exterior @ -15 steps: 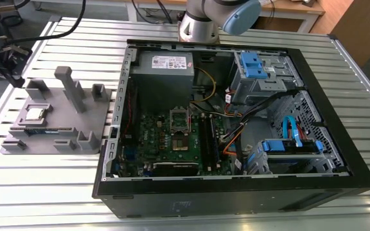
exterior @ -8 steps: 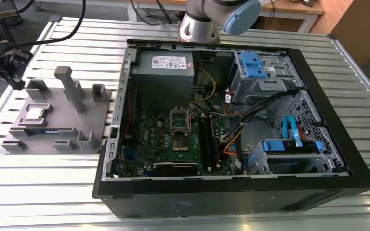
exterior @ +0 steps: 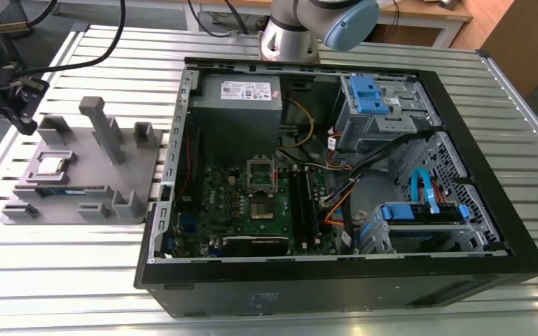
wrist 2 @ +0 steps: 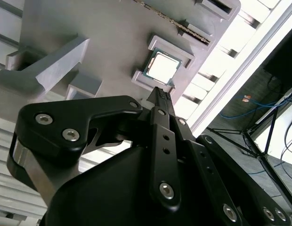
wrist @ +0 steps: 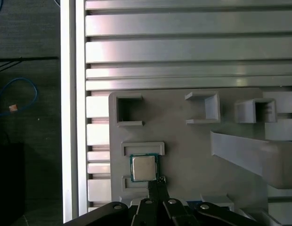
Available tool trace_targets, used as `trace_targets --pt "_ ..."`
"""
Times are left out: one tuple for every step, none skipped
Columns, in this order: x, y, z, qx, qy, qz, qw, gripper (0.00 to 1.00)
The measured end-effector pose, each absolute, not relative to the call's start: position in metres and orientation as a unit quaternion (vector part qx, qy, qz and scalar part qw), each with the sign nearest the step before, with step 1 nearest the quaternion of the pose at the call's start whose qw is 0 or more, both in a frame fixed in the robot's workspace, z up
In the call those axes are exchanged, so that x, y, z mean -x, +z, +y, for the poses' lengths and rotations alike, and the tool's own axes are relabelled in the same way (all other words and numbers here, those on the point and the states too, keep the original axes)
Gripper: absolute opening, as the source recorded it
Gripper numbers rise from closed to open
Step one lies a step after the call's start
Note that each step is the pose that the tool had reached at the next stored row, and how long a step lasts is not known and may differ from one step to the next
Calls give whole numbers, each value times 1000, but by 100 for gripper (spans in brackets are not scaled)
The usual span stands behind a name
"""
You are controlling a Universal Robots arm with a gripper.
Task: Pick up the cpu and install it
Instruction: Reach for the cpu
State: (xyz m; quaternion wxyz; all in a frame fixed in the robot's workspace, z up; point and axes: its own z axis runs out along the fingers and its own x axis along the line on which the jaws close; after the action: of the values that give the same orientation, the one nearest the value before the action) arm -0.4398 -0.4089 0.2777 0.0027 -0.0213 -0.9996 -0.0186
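Gripper (wrist: 156,184) closest to the lens in both wrist views, black links tapering to the fingers (wrist 2: 161,96). Fingers look drawn together into one narrow tip, nothing between them.

Just past that tip: the cpu (wrist: 144,167), flat, shiny side up, in a shallow pocket of the grey holder (wrist: 183,141). Raised lips stand on two sides of the pocket, probably so the chip keeps a known spot and heading for pickup. Tip lines up with one edge of the cpu. No contact seen, and it hangs well above.

Exterior view: holder sits on the slatted metal table (exterior: 64,280), on the exterior view's left, cpu (exterior: 52,165) in it. A memory stick (exterior: 64,189) lies in its own slot just beside the cpu.

Computer case (exterior: 493,231) lies on its side next to the holder, panel off, board facing up. Likely laid that way so the socket (exterior: 261,175) can be reached from above. Socket is well apart from the cpu and its dark centre looks bare.

Judgement: pickup not yet made, install not begun
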Motion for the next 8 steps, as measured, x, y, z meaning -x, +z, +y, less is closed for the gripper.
trace_targets --pt "440 278 -409 21 -19 -1000 3 11" --pt "440 278 -409 21 -19 -1000 3 11" --pt "440 278 -409 21 -19 -1000 3 11" --pt "440 278 -409 21 -19 -1000 3 11" --pt "440 278 -409 21 -19 -1000 3 11" --pt "440 278 -409 21 -19 -1000 3 11" --pt "440 277 -409 21 -19 -1000 3 11" --pt "440 277 -409 21 -19 -1000 2 11"
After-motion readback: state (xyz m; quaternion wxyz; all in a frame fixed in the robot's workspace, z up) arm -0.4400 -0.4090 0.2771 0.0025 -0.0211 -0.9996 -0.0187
